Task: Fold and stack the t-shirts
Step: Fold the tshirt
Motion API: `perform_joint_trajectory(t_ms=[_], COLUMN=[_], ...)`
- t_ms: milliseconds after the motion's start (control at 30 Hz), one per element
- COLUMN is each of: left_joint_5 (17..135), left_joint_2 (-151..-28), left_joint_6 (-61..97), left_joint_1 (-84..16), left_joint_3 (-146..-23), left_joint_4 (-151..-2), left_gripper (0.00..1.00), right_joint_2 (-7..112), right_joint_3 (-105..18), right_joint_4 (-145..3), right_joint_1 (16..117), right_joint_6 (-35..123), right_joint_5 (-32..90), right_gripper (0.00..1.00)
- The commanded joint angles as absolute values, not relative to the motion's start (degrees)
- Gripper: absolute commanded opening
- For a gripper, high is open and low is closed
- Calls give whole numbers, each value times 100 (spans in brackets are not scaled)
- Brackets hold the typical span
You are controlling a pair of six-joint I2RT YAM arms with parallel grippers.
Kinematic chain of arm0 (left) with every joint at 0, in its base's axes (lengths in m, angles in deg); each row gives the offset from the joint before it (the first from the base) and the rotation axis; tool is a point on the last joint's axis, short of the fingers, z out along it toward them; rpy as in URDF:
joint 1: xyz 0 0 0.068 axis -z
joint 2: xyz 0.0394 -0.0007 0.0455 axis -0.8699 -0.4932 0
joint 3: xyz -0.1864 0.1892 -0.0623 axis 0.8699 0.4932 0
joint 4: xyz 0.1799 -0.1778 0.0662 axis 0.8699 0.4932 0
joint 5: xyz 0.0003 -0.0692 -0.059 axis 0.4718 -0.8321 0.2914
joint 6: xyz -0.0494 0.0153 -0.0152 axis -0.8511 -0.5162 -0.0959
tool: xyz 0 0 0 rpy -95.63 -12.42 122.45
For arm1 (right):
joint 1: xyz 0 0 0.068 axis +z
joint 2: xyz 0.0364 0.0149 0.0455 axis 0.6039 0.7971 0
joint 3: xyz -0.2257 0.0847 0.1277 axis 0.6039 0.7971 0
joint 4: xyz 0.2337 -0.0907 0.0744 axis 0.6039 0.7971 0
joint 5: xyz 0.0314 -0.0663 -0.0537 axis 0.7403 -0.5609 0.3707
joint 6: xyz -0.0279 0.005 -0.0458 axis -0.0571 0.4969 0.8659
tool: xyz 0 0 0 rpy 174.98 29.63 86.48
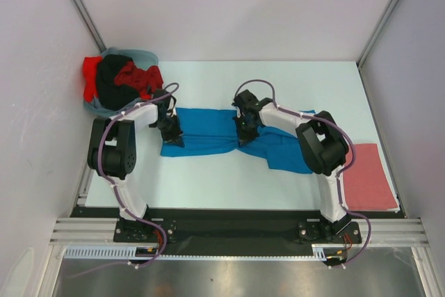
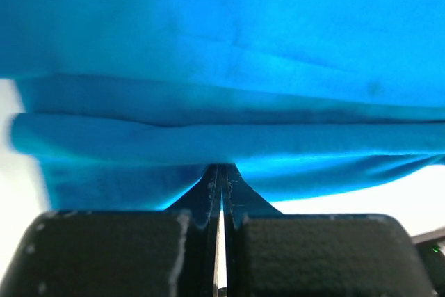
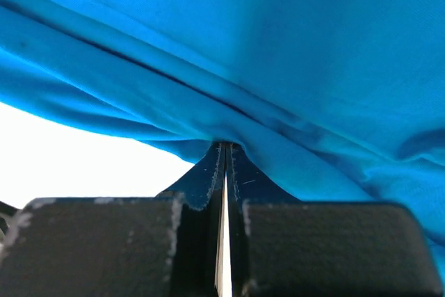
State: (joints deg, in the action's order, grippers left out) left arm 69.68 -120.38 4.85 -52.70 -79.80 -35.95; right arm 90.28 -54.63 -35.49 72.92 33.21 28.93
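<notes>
Blue t-shirt (image 1: 208, 129) edge is pinched in left gripper (image 1: 174, 137) and right gripper (image 1: 243, 135); advise lifting both level, cloth taut.

Right pincer (image 3: 224, 154) clamped on blue t-shirt (image 3: 292, 53)

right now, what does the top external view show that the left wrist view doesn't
Only top: the right tool on the blue t-shirt, a folded pinkish-red shirt at the right edge, a heap of red and black shirts far left. Only left wrist: the left tool pinched shut on a fold. Both: the blue t-shirt and the left tool.
</notes>
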Motion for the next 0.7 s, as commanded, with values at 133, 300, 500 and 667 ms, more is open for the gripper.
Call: perform_joint_trajectory(t_ms=[133, 300, 500, 667], left_joint_5=[7414, 7396, 7353, 7291], left_joint_2=[-11867, -11955, -12017, -12034], left_joint_6=[981, 955, 937, 919], left_joint_1=[-5262, -5254, -5245, -5236], left_joint_3=[-8470, -8461, -8531, -8628], left_joint_4=[-3330, -3285, -3277, -3277], left_gripper=[3, 2, 2, 2], right_joint_2=[8464, 8411, 8516, 8719], right_joint_3=[-5146, -4918, -5074, -5435], right_joint_4=[-3375, -3383, -3489, -3384], right_joint_1=[7117, 6985, 6800, 6730], right_joint_6=[3458, 3466, 3528, 3554], right_joint_5=[2982, 2841, 2691, 2621], right_gripper=[4, 5, 5, 5])
